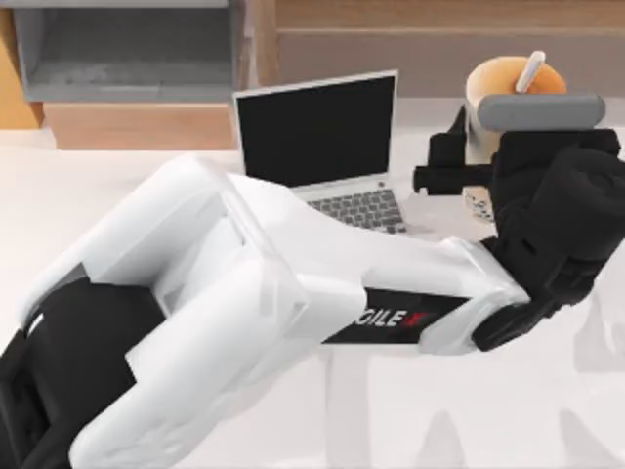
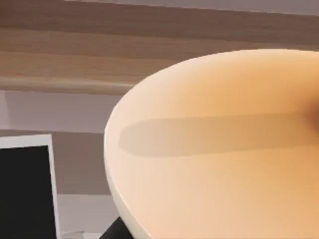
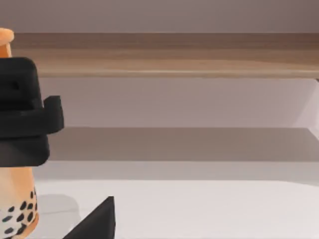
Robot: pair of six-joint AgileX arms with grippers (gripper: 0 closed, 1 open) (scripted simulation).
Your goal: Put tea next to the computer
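Bright, even light; soft shadows on the table, perhaps slightly blurred.

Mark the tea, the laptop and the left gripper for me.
tea (image 1: 500, 78): top view, on the orange lid.
computer (image 1: 314, 125): top view, on the black screen.
left gripper (image 1: 459, 156): top view, on its black fingers against the cup.

The tea stands upright near the surface's far right corner, a clear cup of orange-tan milk tea with an orange lid, a white straw and dark pearls at the bottom. Just to its left, the computer sits open near the far edge, black screen upright, grey keyboard facing me.
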